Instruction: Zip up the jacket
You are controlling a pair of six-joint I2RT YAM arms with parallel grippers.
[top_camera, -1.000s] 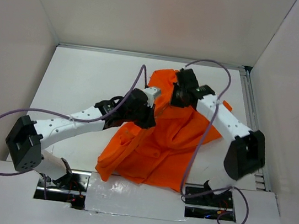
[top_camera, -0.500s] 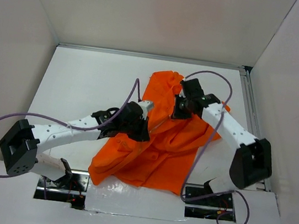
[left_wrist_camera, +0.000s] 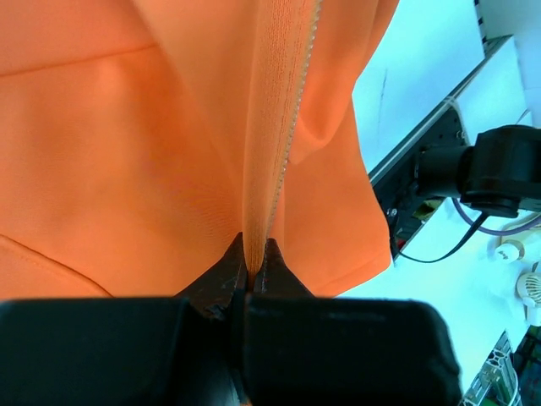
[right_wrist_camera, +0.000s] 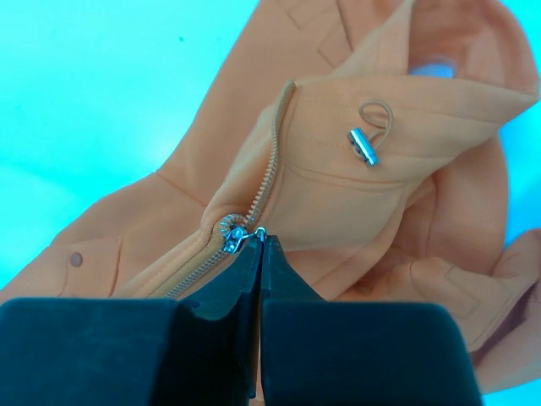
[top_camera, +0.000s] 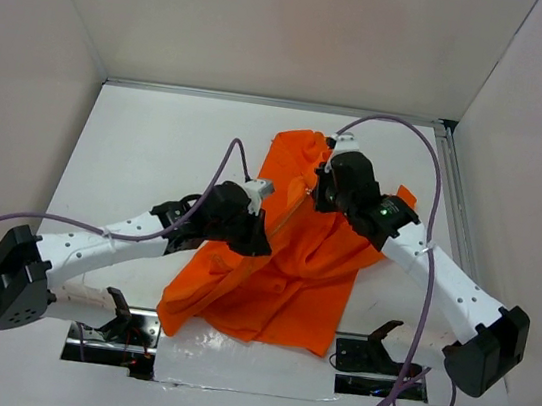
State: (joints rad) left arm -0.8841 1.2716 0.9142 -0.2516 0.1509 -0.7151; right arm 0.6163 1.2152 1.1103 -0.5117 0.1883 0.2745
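Orange cloth is what both pairs of fingers meet first. The right gripper (right_wrist_camera: 258, 241) has its fingers pressed together on the small silver pull of the zipper slider (right_wrist_camera: 231, 234), pinching it at the very tips. Below and left of the slider in the right wrist view the teeth are meshed. Above it a single row of open teeth (right_wrist_camera: 272, 161) climbs a short way to the collar edge, where a cord toggle (right_wrist_camera: 364, 145) lies on the fabric. The left gripper (left_wrist_camera: 251, 258) is likewise clamped tight, on a raised fold of cloth with the zipper tape (left_wrist_camera: 292, 144) running straight away from its tips. It seems to be anchoring the lower part of the seam. From above, the jacket (top_camera: 291, 277) lies crumpled right of the tabletop's middle, its hem hanging toward the near edge and its collar end pointing to the far right corner. The table (top_camera: 149, 135) shows bare toward the left edge. The zipper's long axis runs diagonally, from the left arm's pinch on the near-left side to the right arm's pinch on the far-right side. The unclosed stretch lies beyond the right fingers, toward the far edge, so the right arm is the nearer one. The pull probably has to travel away from the left gripper, along that line, while the left holds the seam taut.
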